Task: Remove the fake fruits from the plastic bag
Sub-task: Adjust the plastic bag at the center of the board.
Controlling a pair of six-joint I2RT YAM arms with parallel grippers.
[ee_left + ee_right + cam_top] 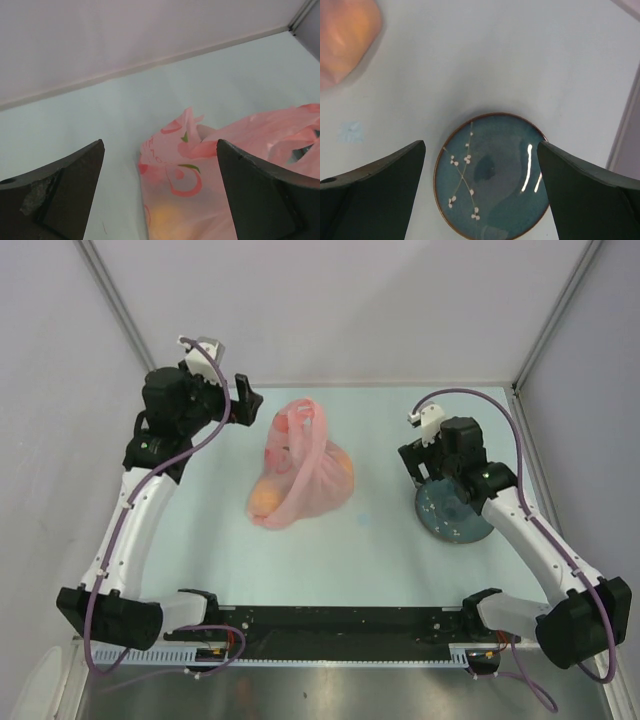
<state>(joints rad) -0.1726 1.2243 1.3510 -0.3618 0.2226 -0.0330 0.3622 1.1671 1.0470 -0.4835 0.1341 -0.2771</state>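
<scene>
The pink plastic bag (300, 468) lies crumpled in the middle of the table, its loop handles pointing to the far side. A yellow-orange fruit (265, 496) shows through its near left part, and as a glow in the left wrist view (167, 217). Another orange fruit shows through the bag's right side. My left gripper (246, 400) is open and empty, up left of the bag (220, 170). My right gripper (422, 472) is open and empty above the plate. A corner of the bag (345, 35) shows in the right wrist view.
A dark blue round plate (455, 512) with a white blossom pattern lies right of the bag, under my right gripper; it also shows in the right wrist view (492, 175). Grey walls stand at the back and sides. A black rail runs along the near edge.
</scene>
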